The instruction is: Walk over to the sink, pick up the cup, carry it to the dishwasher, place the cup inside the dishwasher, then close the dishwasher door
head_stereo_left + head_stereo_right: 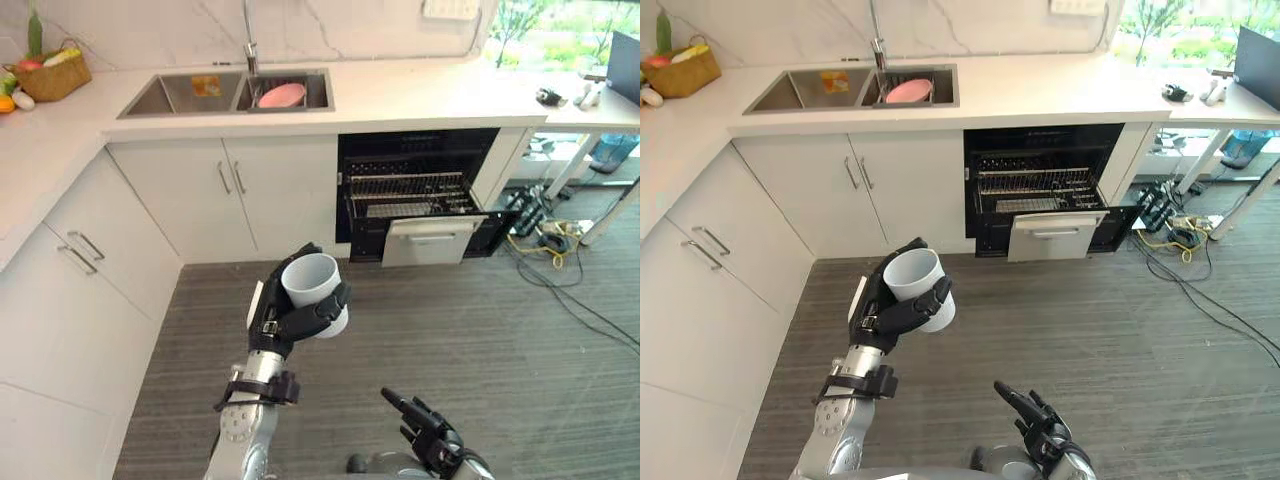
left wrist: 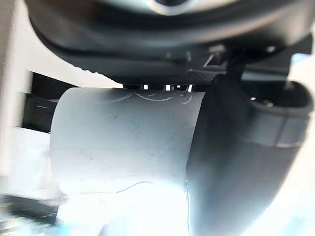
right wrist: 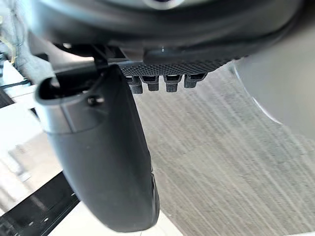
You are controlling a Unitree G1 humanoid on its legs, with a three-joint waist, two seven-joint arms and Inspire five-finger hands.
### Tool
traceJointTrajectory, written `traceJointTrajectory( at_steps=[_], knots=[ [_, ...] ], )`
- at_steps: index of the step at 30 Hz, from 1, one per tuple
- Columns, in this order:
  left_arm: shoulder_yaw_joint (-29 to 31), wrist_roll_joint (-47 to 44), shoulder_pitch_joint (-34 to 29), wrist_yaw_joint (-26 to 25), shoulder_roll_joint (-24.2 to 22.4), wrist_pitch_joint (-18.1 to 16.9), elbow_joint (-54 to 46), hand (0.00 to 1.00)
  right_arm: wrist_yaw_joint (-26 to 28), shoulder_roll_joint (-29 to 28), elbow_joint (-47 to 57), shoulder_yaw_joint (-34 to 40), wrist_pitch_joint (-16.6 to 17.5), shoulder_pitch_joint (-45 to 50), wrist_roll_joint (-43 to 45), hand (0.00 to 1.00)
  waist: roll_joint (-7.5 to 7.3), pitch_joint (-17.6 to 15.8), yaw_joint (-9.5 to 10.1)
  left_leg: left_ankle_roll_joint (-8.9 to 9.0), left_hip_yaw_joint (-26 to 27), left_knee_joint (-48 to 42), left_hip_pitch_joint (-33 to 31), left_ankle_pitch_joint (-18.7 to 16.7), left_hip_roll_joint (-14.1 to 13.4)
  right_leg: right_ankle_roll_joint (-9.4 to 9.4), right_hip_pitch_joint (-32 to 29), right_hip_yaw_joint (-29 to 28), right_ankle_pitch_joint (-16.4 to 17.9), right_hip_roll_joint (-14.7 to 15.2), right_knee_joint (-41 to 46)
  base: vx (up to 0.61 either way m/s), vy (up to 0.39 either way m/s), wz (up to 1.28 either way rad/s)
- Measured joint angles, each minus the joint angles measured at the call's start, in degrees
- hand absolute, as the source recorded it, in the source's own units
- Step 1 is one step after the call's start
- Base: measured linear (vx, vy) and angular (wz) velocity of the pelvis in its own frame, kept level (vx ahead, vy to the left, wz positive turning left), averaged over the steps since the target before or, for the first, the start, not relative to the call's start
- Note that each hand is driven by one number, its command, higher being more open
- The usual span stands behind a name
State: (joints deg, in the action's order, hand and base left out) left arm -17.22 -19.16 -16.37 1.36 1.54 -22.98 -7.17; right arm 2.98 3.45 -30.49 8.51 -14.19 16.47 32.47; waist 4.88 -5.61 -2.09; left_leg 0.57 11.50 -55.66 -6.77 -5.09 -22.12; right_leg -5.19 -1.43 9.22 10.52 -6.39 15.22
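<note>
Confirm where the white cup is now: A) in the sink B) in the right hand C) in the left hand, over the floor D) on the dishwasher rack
C: the left hand is curled round the white cup, holding it over the grey floor, short of the open dishwasher.

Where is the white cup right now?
In the eye views the cup sits in the robot's left hand, fingers curled round it, over the grey floor, in front of the white cabinets and left of the open dishwasher.
</note>
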Motion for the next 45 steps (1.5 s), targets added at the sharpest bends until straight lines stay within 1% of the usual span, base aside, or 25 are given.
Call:
traceJointTrajectory(
  at_steps=[1,2,4,5,7,8,10,12,14,15,16,18,22,24,25,26,27,29,33,35,36,38,40,43,45],
  knots=[
    [0.3,-0.01,-0.39,0.2,-0.05,-0.67,-0.52,0.0,-0.03,-0.05,0.16,-0.01,0.04,0.29,0.03,1.0,-0.57,-0.09,0.3,-0.15,-0.56,-3.31,-2.05,0.82,-0.59,-0.19,0.67,-0.17,0.39,-0.09,-0.26,0.22,0.008,0.02],
    [0.85,-0.01,-0.62,0.79,-0.28,-1.35,-0.8,0.0,-0.39,0.03,0.15,-0.01,-0.18,0.48,0.06,1.0,-0.72,0.29,0.54,-0.26,-0.37,-6.82,-5.1,-1.87,-0.07,-0.4,1.92,-0.45,0.87,0.38,-0.97,0.26,0.01,0.02],
    [1.35,-0.05,-0.63,1.67,-0.12,-1.43,-0.69,0.0,-0.7,0.39,-0.16,-0.14,-0.19,0.16,0.18,1.0,-1.08,0.5,1.07,-0.34,0.63,-2.43,-6.86,-7.34,4.22,-0.47,4.3,-1.76,0.64,2.13,-3.47,0.34,0.049,-0.17],
    [1.74,-0.12,-0.69,2.57,0.39,-1.87,-0.26,0.0,-0.7,0.74,-1.23,-0.78,-0.24,-0.79,0.34,1.0,-1.77,0.81,1.6,0.22,0.76,7.37,-6.46,-9.82,8.82,1.21,5.29,-3.4,-0.46,3.91,-5.04,0.34,0.083,-0.41],
    [2.17,-0.19,-0.33,3.16,0.86,-2.44,0.43,0.0,-0.42,1.66,-3.4,-2.41,-0.31,-3.33,1.06,1.0,-2.66,1.09,2.1,1.19,-2.09,27.49,-5.72,-9.78,16.46,2.32,5.02,-6.0,-0.9,6.67,-5.56,0.34,0.108,-0.65],
    [2.21,-0.16,0.29,3.28,0.88,-2.48,1.05,0.0,0.24,1.63,-5.46,-1.71,-0.33,-5.22,1.36,1.0,-2.42,1.13,2.31,0.99,-4.77,43.07,-4.06,-2.32,19.84,3.56,5.18,-7.6,-0.7,7.23,-5.53,0.34,0.135,-0.66],
    [1.56,-0.13,0.91,3.31,1.24,-2.55,1.96,0.0,0.12,0.55,-7.89,-1.18,-0.15,-6.27,1.4,1.0,-2.33,2.35,2.3,-0.51,-5.44,52.56,-0.96,13.03,20.85,5.62,5.92,-9.22,0.69,7.05,-5.09,0.35,0.152,-0.4],
    [0.85,-0.07,3.52,2.76,2.26,-2.53,3.67,0.0,0.4,-0.63,-8.02,-1.21,-0.05,-6.42,1.71,1.0,-2.52,2.19,1.13,-0.83,-5.99,54.83,0.69,13.36,20.36,5.87,3.51,-9.06,1.92,7.19,-0.62,0.27,0.129,-0.02],
    [0.9,-0.05,5.35,2.04,2.89,-2.56,4.96,0.0,0.61,-1.57,-8.17,-1.32,-0.08,-6.73,1.64,1.0,-2.71,2.09,1.15,-0.79,-5.45,57.08,3.2,13.33,20.52,6.11,4.13,-8.9,1.84,8.63,-4.85,0.11,0.095,-0.09],
    [0.81,0.0,5.85,1.31,3.24,-2.56,5.14,0.0,0.64,-1.86,-8.23,-1.53,-0.14,-6.75,1.64,1.0,-3.17,2.09,1.11,-0.7,-5.2,57.94,4.3,13.27,21.51,6.49,4.47,-8.96,-0.76,10.13,-7.45,0.05,0.031,-0.02],
    [0.75,0.0,6.11,0.97,3.34,-2.6,5.36,0.0,0.64,-1.9,-8.36,-1.59,-0.14,-6.84,1.64,1.0,-3.24,1.83,0.96,-0.65,-5.14,58.38,5.04,13.22,21.99,8.08,4.64,-9.14,-0.79,10.9,-7.26,0.04,-0.028,0.05],
    [-0.27,-0.03,5.33,-0.21,3.14,-2.54,5.84,0.0,0.71,-1.57,-8.5,-1.67,-0.82,-6.4,1.58,1.0,-2.34,1.8,0.95,-0.21,-5.7,60.42,7.53,13.55,21.83,7.73,6.15,-8.58,-0.32,10.6,-7.15,0.02,-0.076,0.08],
    [-2.85,-0.05,5.06,0.58,2.76,-2.52,4.81,0.0,1.58,-0.06,-9.31,-1.59,-2.04,-6.09,-0.2,1.0,-3.03,1.94,1.05,-0.47,-6.36,59.8,7.1,12.58,23.33,8.6,4.6,-6.6,4.23,12.03,-2.29,0.0,-0.053,0.3],
    [-3.87,-0.11,4.57,1.69,3.04,-2.21,3.77,0.0,1.65,0.62,-10.09,-0.93,-2.71,-5.41,-0.89,1.0,-4.73,1.81,0.99,-1.46,-5.85,55.12,5.59,9.17,25.69,9.75,4.97,-4.48,5.73,14.54,0.22,0.11,0.036,0.44],
    [-3.99,-0.16,4.27,1.78,3.01,-2.16,3.11,0.0,2.11,0.99,-10.48,-0.56,-2.75,-5.56,-0.97,1.0,-4.93,1.56,1.19,-2.34,-5.88,53.86,5.67,7.19,25.91,10.56,3.3,-4.12,6.36,15.14,4.62,0.16,0.049,0.21],
    [-3.72,-0.96,4.1,1.64,3.11,-2.04,3.14,0.0,2.87,1.49,-11.22,-0.36,-2.91,-7.22,-1.06,1.0,-5.7,1.08,1.38,-2.7,-5.71,52.54,5.9,6.33,26.18,10.85,-2.35,-3.09,6.08,16.52,17.62,0.16,0.056,0.03],
    [-3.6,-1.62,3.76,1.61,3.78,-1.92,3.22,0.0,4.08,1.65,-11.2,-0.35,-2.4,-7.69,-1.09,1.0,-6.5,0.52,1.21,-3.67,-5.96,51.86,7.52,4.61,25.9,9.96,-6.86,-2.23,1.88,17.69,28.49,0.12,0.069,0.02],
    [-3.22,-1.67,2.88,1.55,4.52,-2.02,3.52,0.0,5.53,1.88,-11.25,-1.03,-1.91,-7.8,-1.15,1.0,-5.61,0.66,1.41,-2.95,-6.18,50.06,8.33,2.58,23.25,9.45,-9.88,-1.91,3.99,16.34,30.64,0.17,0.084,0.0],
    [0.41,-2.44,2.66,1.0,5.66,-2.57,4.62,0.0,7.24,1.95,-11.75,-3.81,-1.85,-8.39,-1.12,1.0,-6.08,1.04,1.57,-0.81,-4.39,48.87,9.53,0.19,20.08,9.87,-9.76,0.9,2.43,12.86,5.98,0.2,0.005,-0.3],
    [3.16,-3.5,2.71,1.14,6.52,-2.35,5.03,0.0,7.94,1.79,-11.71,-4.38,-2.64,-8.61,-1.1,1.0,-7.6,0.65,1.09,0.75,-3.04,47.99,11.5,-2.19,20.56,7.54,-7.52,0.1,-9.26,11.87,-3.36,0.33,-0.091,-0.32],
    [3.68,-4.09,2.87,1.29,5.97,-2.17,5.78,0.0,8.23,2.09,-11.93,-4.13,-2.7,-8.8,-1.1,1.0,-6.56,-0.03,1.02,1.13,-3.06,46.4,12.45,-3.83,19.74,6.38,-5.74,0.01,-11.49,11.29,-4.09,0.3,-0.107,-0.15],
    [3.65,-4.43,2.26,2.76,5.0,-2.02,5.66,0.0,8.38,3.3,-12.41,-4.21,-3.46,-8.8,-1.06,1.0,-3.68,-0.16,1.23,3.4,-2.91,41.43,12.1,-7.79,15.95,5.76,-2.23,0.59,-11.23,7.7,-7.82,0.27,-0.119,-0.1],
    [3.36,-4.43,2.24,4.0,4.61,-2.05,5.62,0.0,8.29,3.41,-13.05,-4.49,-3.57,-8.97,-0.83,1.0,-3.37,-0.14,1.81,4.69,-2.61,36.21,10.53,-9.69,13.66,4.67,-1.44,0.41,-9.8,5.8,-8.63,0.19,-0.107,-0.14],
    [3.11,-4.4,1.72,6.01,4.29,-2.05,5.61,0.0,7.75,3.66,-12.95,-4.54,-3.53,-8.68,0.87,1.0,-2.98,-0.51,1.74,4.81,0.52,21.3,4.69,-9.14,10.22,3.43,-0.03,0.09,-7.66,4.75,-8.61,0.18,-0.097,-0.14],
    [2.76,-4.46,1.74,8.63,3.97,-2.05,5.58,0.0,6.29,3.93,-12.89,-4.53,-3.02,-8.1,2.89,1.0,-2.27,-0.76,1.31,3.98,3.45,11.6,1.58,-4.96,7.08,3.04,2.9,-0.23,-7.61,3.97,-10.66,0.19,-0.021,-0.05]
  ],
)
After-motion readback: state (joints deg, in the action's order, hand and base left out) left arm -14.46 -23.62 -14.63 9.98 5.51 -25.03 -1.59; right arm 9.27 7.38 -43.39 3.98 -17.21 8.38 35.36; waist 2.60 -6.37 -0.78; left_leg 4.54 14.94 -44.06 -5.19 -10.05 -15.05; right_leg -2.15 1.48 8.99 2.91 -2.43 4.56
